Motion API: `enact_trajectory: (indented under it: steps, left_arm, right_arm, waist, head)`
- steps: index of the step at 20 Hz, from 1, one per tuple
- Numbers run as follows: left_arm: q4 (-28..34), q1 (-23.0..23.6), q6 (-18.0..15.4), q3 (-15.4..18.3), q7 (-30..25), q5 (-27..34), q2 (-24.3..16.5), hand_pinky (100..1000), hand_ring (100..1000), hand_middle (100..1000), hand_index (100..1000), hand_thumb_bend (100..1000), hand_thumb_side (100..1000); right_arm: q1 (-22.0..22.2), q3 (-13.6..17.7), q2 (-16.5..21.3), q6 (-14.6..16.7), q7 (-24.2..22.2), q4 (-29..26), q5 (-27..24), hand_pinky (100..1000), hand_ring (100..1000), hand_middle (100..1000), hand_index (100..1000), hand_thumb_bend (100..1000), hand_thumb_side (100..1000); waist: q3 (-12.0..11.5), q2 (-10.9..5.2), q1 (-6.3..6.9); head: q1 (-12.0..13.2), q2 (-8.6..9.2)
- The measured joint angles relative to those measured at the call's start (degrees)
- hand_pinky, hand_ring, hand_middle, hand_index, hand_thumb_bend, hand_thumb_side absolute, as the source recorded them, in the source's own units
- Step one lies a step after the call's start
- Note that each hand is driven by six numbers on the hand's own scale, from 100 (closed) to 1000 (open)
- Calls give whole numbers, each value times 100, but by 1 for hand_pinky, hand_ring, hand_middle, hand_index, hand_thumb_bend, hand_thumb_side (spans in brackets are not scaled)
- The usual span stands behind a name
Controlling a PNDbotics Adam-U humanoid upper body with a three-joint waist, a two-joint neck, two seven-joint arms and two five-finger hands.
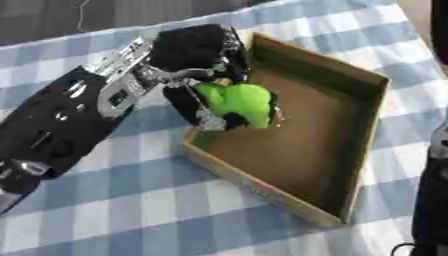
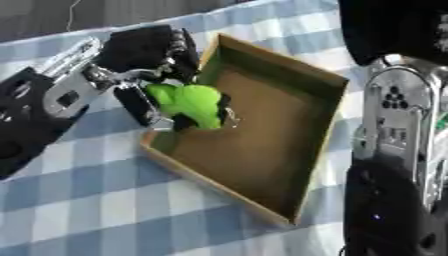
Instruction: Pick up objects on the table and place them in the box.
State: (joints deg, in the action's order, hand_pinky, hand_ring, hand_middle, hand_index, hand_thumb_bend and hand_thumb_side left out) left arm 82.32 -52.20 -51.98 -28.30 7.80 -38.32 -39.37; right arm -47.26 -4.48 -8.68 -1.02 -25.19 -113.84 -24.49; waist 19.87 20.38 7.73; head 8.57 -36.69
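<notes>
seen from above: a table under a blue and white checked cloth [image 1: 131, 200], with a shallow brown cardboard box [image 1: 367, 145] lying askew at centre, open side up. reaching in from the left, the left hand [image 1: 197, 50], black with silver joints, fingers curled round a bright green toy [image 1: 241, 102]. held over the near left corner of the box, just inside its wall, probably so that letting go drops the toy onto the box floor rather than onto the cloth. toy tucked under the palm and between the fingers, hanging below the hand, its lower edge well above the box floor. shape of the toy unclear beyond lumpy and green. nothing else visible inside the box. at the right edge, the right arm [image 2: 398, 150], upright and idle beside the box; right hand partly in sight at the top right. judged close to the release step.
</notes>
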Motion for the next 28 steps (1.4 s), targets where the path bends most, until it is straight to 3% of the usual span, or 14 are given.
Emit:
enact_trajectory:
  steps: [4, 5, 6, 7, 10, 12, 16, 19, 22, 24, 27, 28]
  left_arm:
    - [21, -85, -2, -10, 118, -115, 52, 100, 100, 100, 270, 171, 795]
    - [21, -104, -3, -7, 171, -150, 58, 100, 536, 524, 657, 245, 987]
    - [15, -106, -4, -3, 219, -193, 58, 100, 334, 350, 547, 219, 927]
    - [-3, -106, -3, 9, 257, -240, 62, 100, 798, 775, 790, 429, 974]
    - [-118, -100, 61, 175, 347, -328, 47, 100, 906, 878, 835, 471, 1000]
    - [-135, -96, 165, 353, 459, -306, -13, 118, 946, 920, 849, 456, 1000]
    - [-48, -41, 549, 712, 813, -25, -340, 353, 1000, 974, 874, 479, 1000]
    - [99, -42, 832, 880, 1007, 231, -516, 417, 1000, 963, 870, 445, 1000]
    - [268, -33, 1049, 1033, 1153, 500, -672, 461, 985, 944, 859, 393, 1000]
    - [429, 167, 1213, 1201, 1311, 758, -887, 416, 953, 926, 857, 398, 1000]
    - [740, 987, 1515, 1502, 1569, 1359, -1378, 351, 926, 905, 857, 342, 1000]
    - [873, 1351, 1619, 1612, 1654, 1606, -1526, 310, 868, 847, 831, 265, 1000]
  right_arm:
    - [-65, 2, -78, -19, 16, 0, -33, 434, 533, 636, 777, 100, 931]
    - [-69, 4, -97, -28, 24, 0, -39, 435, 533, 636, 778, 100, 931]
    - [-69, 16, -119, -32, 28, 0, -51, 434, 533, 636, 778, 100, 931]
    - [-70, 32, -132, -38, 35, 0, -60, 435, 533, 636, 778, 100, 932]
    - [-92, 61, -133, -49, 53, 0, -76, 435, 533, 635, 776, 100, 933]
    - [-93, 85, -122, -39, 63, 0, -76, 434, 535, 637, 776, 100, 934]
    - [-37, 110, 52, -8, 85, 0, -48, 432, 536, 636, 769, 100, 936]
    - [78, 107, 222, 34, 67, -1, -6, 430, 536, 635, 762, 100, 936]
    - [216, 97, 382, 82, 19, -1, 35, 428, 536, 636, 761, 100, 936]
    - [313, 87, 507, 114, -9, -1, 69, 427, 537, 637, 762, 100, 936]
    - [422, 90, 706, 171, -15, -1, 142, 425, 537, 637, 761, 100, 938]
    - [462, 99, 773, 193, -16, -1, 168, 424, 539, 640, 763, 100, 939]
  waist:
    - [90, 89, 104]
    - [106, 102, 124]
    - [121, 110, 137]
    - [129, 113, 144]
    - [113, 142, 140]
    - [28, 142, 113]
    - [-240, 34, -48]
    - [-376, -179, -130]
    - [-551, -266, -202]
    - [-710, -348, -242]
    - [-922, -444, -295]
    - [-986, -464, -334]
  head:
    - [-1, 135]
    - [-1, 163]
    - [-2, 174]
    - [-3, 176]
    - [-6, 176]
    - [-7, 177]
    - [-7, 206]
    - [-7, 289]
    - [-5, 411]
    - [2, 504]
    - [4, 588]
    - [4, 605]
